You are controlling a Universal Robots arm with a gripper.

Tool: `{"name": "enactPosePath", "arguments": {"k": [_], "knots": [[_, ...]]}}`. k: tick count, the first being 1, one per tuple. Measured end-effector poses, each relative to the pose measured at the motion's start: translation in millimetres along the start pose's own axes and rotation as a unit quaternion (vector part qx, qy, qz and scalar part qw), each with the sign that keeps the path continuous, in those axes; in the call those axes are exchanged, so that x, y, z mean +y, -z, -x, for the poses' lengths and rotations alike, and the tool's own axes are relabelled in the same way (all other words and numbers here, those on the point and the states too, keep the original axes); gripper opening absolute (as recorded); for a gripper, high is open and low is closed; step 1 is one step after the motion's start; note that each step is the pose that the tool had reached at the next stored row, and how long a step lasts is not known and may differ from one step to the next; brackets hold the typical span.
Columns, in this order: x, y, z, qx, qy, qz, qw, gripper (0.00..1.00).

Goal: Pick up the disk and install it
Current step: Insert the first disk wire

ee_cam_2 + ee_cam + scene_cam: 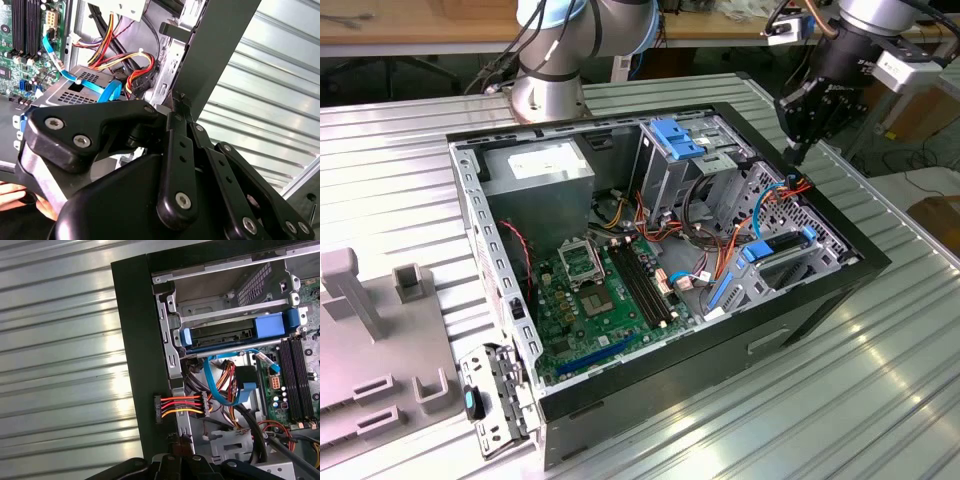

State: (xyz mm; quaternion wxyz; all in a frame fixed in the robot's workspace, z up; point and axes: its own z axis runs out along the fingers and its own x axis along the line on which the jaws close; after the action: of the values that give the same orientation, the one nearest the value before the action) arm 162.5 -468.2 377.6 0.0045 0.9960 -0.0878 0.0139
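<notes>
Hanging by one case (132, 340) rim | jaws clenched, empty | one disk (220, 333) seated inside

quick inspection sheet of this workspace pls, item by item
surface: ribbed metal table, open computer case on it
job's things: disk appears seated in a bay, blue rails showing
clutter: grey fixture blocks; metal bracket by the case's corner
grippers: pincer shut, empty, at the case's rim
cables: power connector draped over the case wall; blue data cable
surroundings: wooden bench behind
</notes>
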Motion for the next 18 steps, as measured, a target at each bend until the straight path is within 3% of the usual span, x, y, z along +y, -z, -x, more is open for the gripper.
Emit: {"name": "enactPosePath", "arguments": {"k": [6, 18], "knots": [[4.9, 0.0, -0.9, 0.0, 0.0, 0.0, 1.0, 0.11], [6.1, 0.0, -1.1, 0.0, 0.0, 0.0, 1.0, 0.11]]}}
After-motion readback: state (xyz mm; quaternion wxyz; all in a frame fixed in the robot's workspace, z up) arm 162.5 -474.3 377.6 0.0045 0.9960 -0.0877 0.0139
